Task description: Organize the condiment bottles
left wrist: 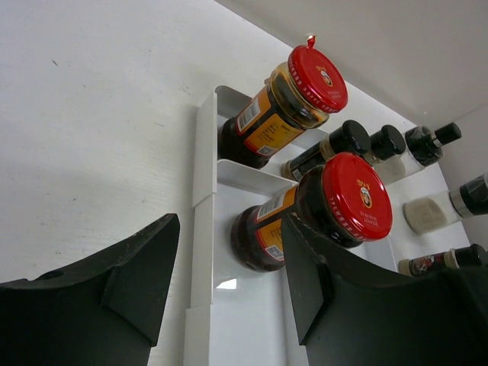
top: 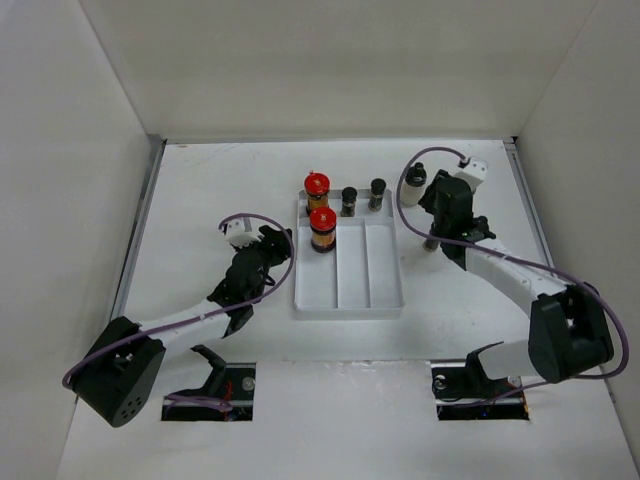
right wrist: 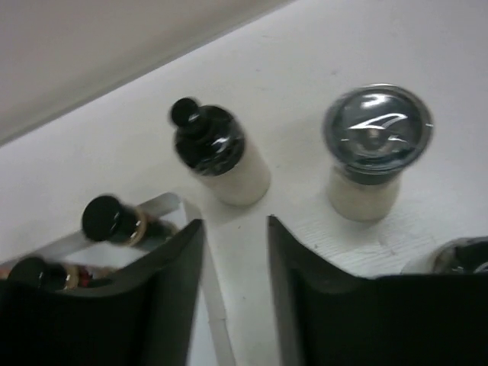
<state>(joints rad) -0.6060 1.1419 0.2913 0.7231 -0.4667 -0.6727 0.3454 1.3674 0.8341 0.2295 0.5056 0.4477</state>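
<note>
Left claw [left wrist: 229,240] spread, red-capped bottle [left wrist: 309,213] just ahead

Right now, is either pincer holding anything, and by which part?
Nothing is held: the left pincer and right pincer are both open and empty.

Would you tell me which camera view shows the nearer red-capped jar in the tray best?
The left wrist view: the nearer red-capped jar sits close, cap and label clear. Top external shows the jar small, from above. Right wrist does not show it.
</note>
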